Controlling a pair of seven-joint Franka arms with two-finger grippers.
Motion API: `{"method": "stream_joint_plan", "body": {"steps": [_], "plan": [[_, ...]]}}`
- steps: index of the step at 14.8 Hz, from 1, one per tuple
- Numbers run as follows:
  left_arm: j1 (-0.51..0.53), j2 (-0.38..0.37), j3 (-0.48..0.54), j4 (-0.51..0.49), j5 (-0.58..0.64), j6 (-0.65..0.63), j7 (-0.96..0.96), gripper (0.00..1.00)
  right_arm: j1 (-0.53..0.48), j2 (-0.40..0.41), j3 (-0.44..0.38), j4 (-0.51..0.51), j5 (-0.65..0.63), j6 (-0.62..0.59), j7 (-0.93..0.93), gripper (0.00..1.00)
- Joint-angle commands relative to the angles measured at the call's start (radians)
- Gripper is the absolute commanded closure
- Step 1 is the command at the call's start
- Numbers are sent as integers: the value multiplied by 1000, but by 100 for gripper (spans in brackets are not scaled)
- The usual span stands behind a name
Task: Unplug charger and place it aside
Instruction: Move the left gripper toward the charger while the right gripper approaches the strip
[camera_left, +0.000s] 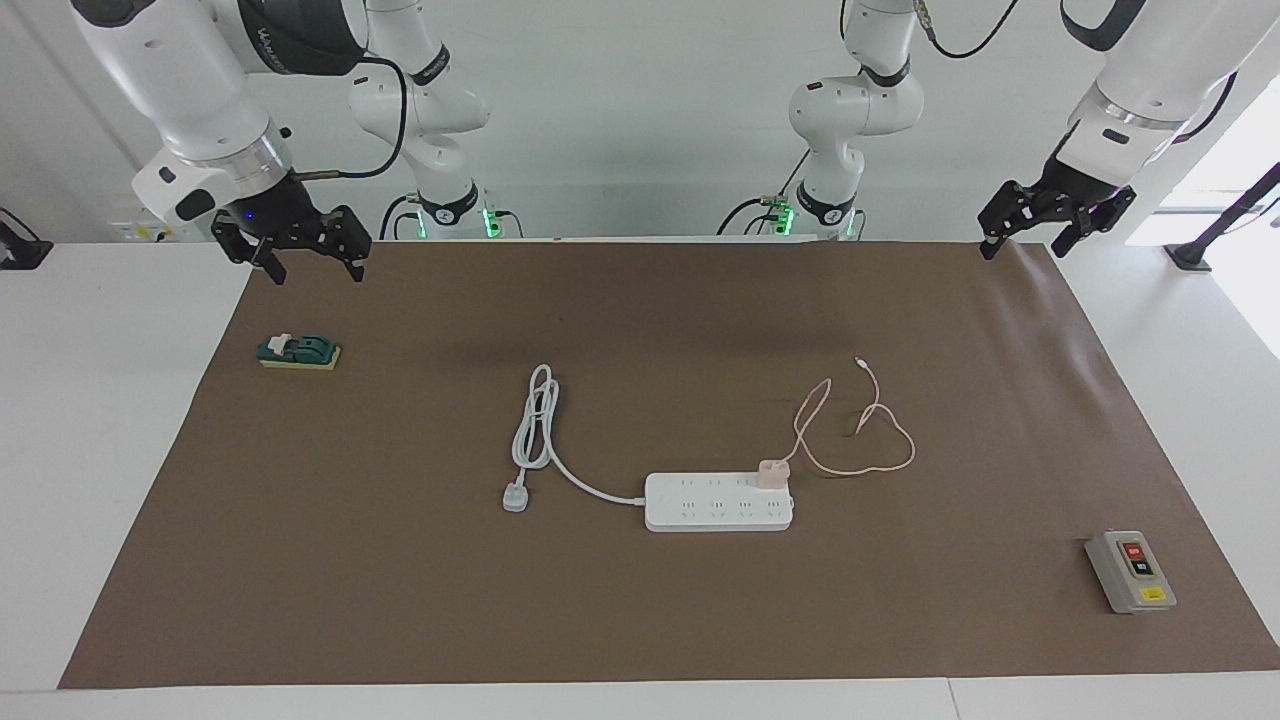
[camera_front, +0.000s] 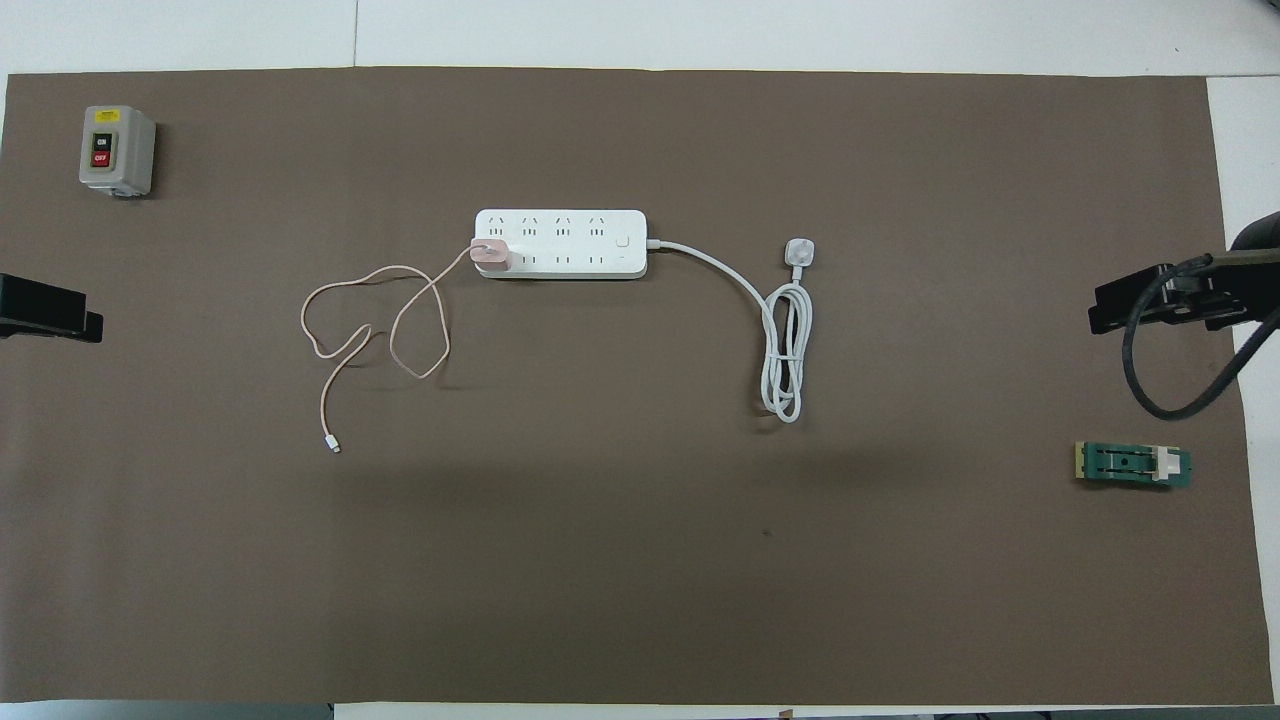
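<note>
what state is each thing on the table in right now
charger: plugged into the power strip, cable loose on the mat
power strip: flat on the mat, own cord coiled, its plug free
grey switch box: untouched
green block: untouched
left gripper: open, empty, waiting
right gripper: open, empty, waiting

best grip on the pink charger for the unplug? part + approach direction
Grip the charger by its cube body, not the thin cable. It stands plugged upright at the power strip end nearest the left arm, so bring the left tool straight down, fingers across two free side faces, probably pulling vertically.
</note>
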Motion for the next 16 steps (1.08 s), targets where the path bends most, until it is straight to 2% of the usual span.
{"method": "stream_joint_plan", "body": {"steps": [1,7,9,12,14,15,16], "plan": [[-19,-8,2,3,11,-5,-23,0,-6,-3,3,2,15,-4,-13,0],[-22,-5,2,5,8,-4,-66,0,3,-10,1,-15,11,-2,-9,0],[-34,-1,-4,8,6,10,-279,0,12,-12,1,-17,9,-2,-7,0],[-48,5,-14,16,3,18,-443,0,4,-12,1,-11,11,19,-7,0],[-73,21,-23,28,8,38,-691,0,17,-16,3,-14,12,9,-7,0],[-91,36,-23,31,8,58,-789,0,14,-18,3,-18,20,-8,29,0],[-108,42,-23,31,6,76,-875,0,12,-17,0,-15,66,-10,142,0]]}}
